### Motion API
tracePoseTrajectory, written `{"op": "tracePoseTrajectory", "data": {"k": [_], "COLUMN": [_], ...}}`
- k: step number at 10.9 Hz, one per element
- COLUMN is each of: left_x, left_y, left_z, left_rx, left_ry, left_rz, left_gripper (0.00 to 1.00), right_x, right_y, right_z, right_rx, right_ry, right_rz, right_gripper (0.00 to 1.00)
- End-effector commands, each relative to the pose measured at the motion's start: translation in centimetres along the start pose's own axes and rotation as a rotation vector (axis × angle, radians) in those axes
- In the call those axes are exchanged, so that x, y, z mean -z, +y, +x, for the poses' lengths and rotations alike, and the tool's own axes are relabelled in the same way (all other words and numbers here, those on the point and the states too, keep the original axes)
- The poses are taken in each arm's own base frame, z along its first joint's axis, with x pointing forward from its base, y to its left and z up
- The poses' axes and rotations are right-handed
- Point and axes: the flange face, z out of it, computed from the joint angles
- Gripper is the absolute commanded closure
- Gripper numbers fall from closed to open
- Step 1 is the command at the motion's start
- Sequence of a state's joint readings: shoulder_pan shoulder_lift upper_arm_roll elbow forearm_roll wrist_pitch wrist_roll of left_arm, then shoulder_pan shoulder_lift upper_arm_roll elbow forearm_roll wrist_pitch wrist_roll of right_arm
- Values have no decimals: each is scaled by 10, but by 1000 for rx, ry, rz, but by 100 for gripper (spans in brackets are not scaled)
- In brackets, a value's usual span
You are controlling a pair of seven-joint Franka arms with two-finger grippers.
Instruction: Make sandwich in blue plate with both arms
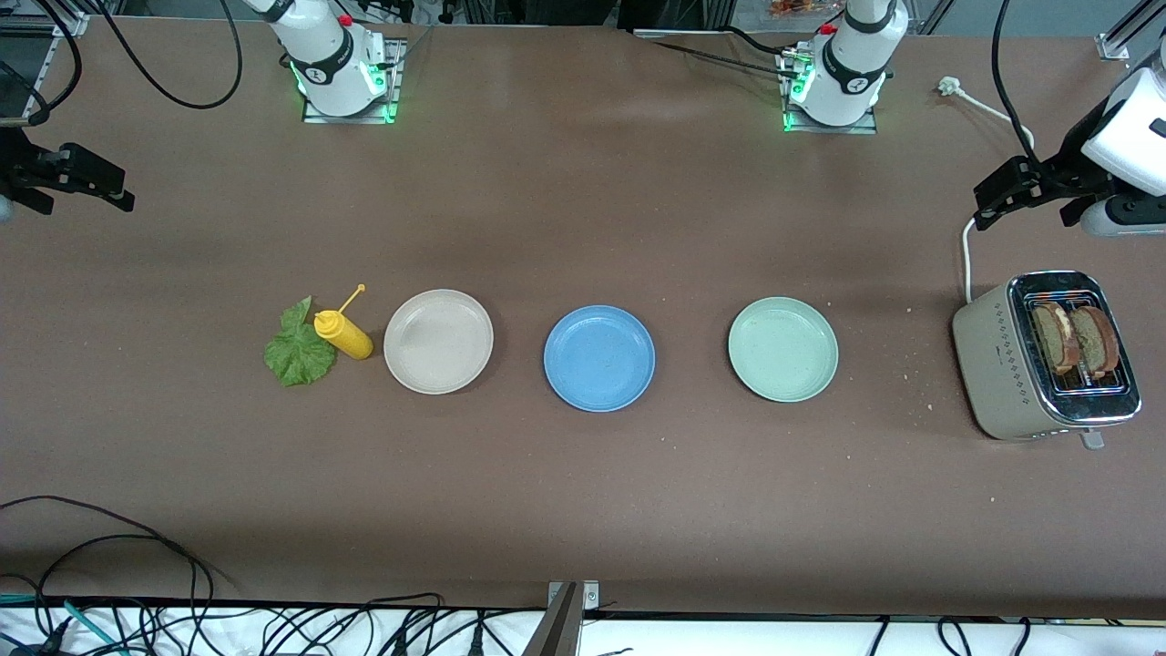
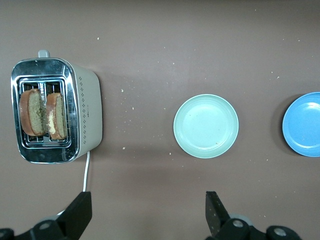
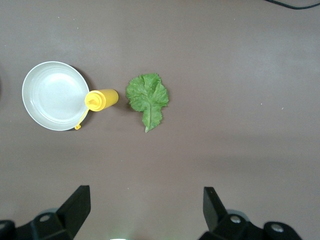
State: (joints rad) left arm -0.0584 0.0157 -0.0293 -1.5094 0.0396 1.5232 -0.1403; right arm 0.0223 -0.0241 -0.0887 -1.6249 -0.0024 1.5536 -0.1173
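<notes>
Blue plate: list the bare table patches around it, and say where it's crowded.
Bare table lies between the blue plate and the beige plate, and between it and the green plate. It is crowded at the mustard bottle, which stands close to the lettuce leaf.

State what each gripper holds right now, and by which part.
Nothing is held. The left gripper hangs with jaws open over bare table near the toaster; the right gripper waits open at its own end.

Even, diffuse overhead light; the brown surface (image 1: 583, 510) reads mid-bright with a paler sheen patch near the arm bases. Soft short shadows lie beside the blue plate (image 1: 598, 357) and the toaster (image 1: 1046, 357). Toaster's chrome top shows glare. Green indicator glow at both bases. All three views sharp.
</notes>
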Motion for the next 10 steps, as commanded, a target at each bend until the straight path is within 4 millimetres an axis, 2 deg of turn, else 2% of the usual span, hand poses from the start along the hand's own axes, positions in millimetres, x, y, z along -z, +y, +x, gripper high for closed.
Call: {"op": "tracePoseTrajectory", "data": {"k": [1, 6, 7, 10], "left_x": [8, 5, -5, -5], "left_y": [-1, 0, 3, 1], "left_z": [-2, -1, 4, 6], "left_rx": [5, 2, -7, -9], "left_ry": [2, -3, -21, -17], "left_rz": [20, 21, 21, 17], "left_gripper": [0, 0, 0, 0], "right_x": [7, 7, 8, 8], "right_y": [-1, -2, -3, -2], "right_z": [-4, -3, -4, -4], "right_rx": [-10, -7, -6, -7], "right_ry": [3, 3, 5, 5], "right_rz": [20, 18, 18, 18], "right_gripper": [0, 0, 0, 0]}}
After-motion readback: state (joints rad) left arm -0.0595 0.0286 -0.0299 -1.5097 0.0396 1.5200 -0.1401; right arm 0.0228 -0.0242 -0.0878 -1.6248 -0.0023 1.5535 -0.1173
